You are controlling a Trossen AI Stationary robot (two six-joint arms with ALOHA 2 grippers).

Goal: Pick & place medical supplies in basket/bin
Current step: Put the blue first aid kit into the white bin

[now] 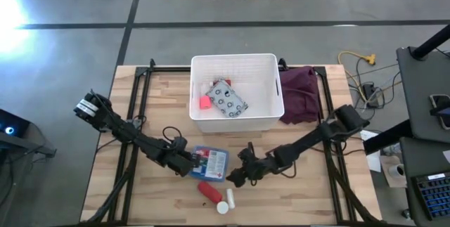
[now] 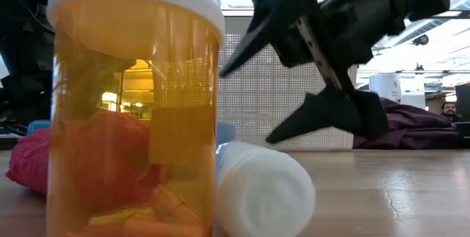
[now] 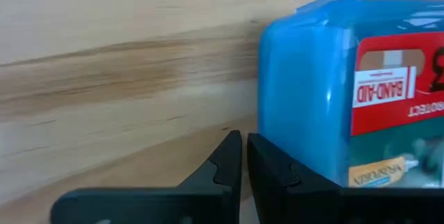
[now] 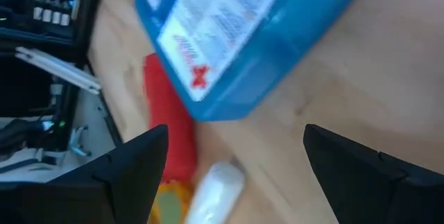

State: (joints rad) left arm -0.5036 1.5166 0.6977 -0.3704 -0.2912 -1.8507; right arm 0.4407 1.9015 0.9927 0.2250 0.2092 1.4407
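Right end effector (image 1: pixel 235 178): fingers spread wide, empty, low over the bench (image 1: pixel 302 199). Blue box (image 1: pixel 209 163) lies flat just beside it, toward the left arm; red tube (image 1: pixel 209 191) and white bottle (image 1: pixel 230 197) just nearer the front edge. Left end effector (image 1: pixel 188 165): fingers pressed together, at the box's opposite edge. Basket (image 1: pixel 236 63) stands beyond.

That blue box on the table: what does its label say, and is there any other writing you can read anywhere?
"BAND-AID": white label patch on the blue box, left wrist view.
Beside it, upside-down print, partly cut off: not readable for sure.
Yellow patch lower on that label: too blurred.
Fine print on the box's white panel, right wrist view: too blurred.
Amber bottle, low view: no legible writing.
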